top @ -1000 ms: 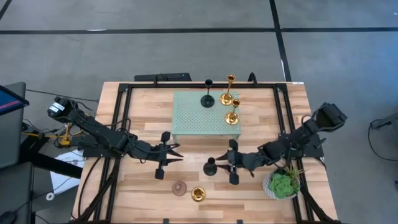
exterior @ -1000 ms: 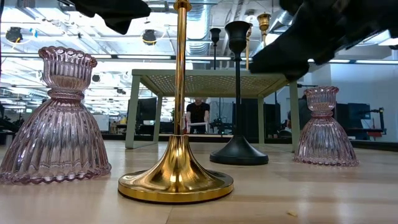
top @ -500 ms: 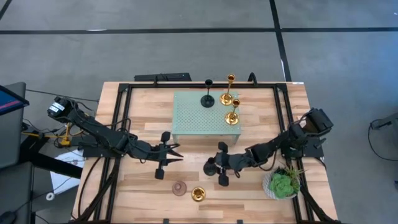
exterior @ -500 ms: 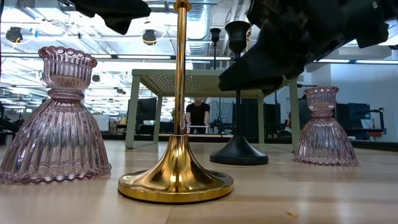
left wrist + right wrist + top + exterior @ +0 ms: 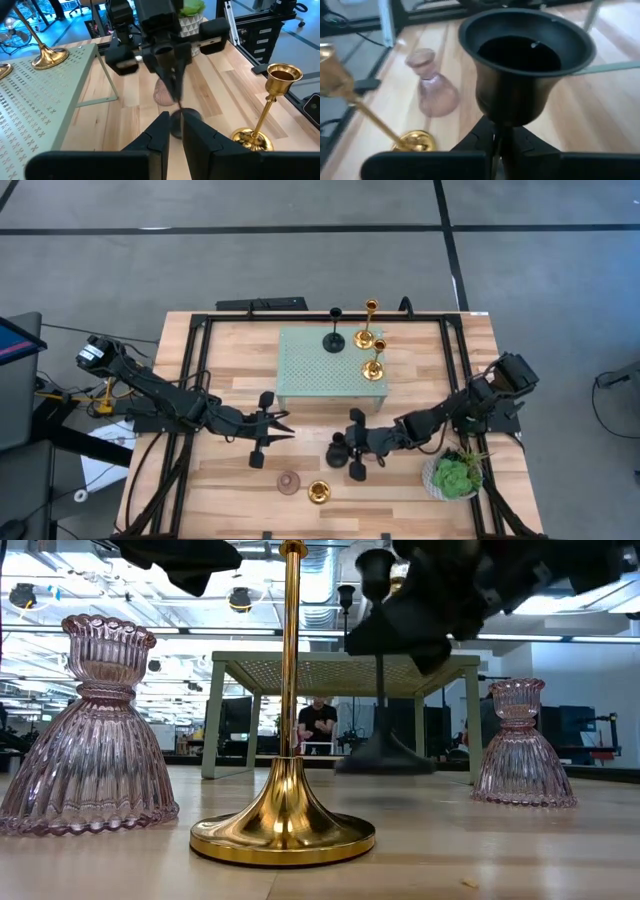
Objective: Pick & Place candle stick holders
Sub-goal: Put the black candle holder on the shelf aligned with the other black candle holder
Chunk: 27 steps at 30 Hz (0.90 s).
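Since a second ago the right gripper (image 5: 345,448) has clamped a black holder's (image 5: 527,65) stem and raised it; the left gripper (image 5: 285,429) hangs nearly closed, empty. Counted from above: three gold, two black, one pink, with another pink one hidden under the right arm; no writing readable

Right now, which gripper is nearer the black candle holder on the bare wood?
Right. The right gripper is shut on the black candle holder's stem; the left gripper waits apart beside it.

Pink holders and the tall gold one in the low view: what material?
Pink holders: ribbed, translucent, so probably pressed glass, though clear plastic can't be ruled out. Tall gold holder: mirror-bright surface reflecting the room, likely polished brass or gold-plated metal.
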Available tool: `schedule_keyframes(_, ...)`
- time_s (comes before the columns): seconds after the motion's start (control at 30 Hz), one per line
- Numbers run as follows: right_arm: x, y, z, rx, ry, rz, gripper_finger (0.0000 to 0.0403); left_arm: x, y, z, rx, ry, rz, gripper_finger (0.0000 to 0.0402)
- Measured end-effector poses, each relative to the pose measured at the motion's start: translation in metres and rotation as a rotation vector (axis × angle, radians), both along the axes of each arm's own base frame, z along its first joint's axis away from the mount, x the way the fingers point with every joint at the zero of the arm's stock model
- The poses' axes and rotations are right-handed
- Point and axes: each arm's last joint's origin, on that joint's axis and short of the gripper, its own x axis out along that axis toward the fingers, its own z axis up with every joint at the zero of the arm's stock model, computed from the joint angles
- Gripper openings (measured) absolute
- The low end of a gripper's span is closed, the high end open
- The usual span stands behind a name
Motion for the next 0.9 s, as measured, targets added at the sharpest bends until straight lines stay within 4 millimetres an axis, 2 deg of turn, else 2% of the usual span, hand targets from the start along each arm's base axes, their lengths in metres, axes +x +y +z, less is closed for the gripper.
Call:
schedule_keyframes(0.23,0.01,-0.003,0.047,-0.073,-0.051,-0.088,0.0004,0.0,0.0,0.0,0.0,0.0,0.0,0.0048)
schedule_keyframes(0.47,0.017,-0.017,0.091,-0.127,-0.172,-0.267,0.0002,0.0,0.0,0.0,0.001,0.0,0.0,0.0048)
schedule_keyframes(0.67,0.027,-0.037,0.109,-0.17,-0.208,-0.436,0.0001,0.0,0.0,0.0,0.001,0.0,0.0,0.0048)
schedule_keyframes(0.9,0.037,-0.07,0.124,-0.187,-0.193,-0.539,0.0001,0.0,0.0,0.0,0.001,0.0,0.0,0.0048)
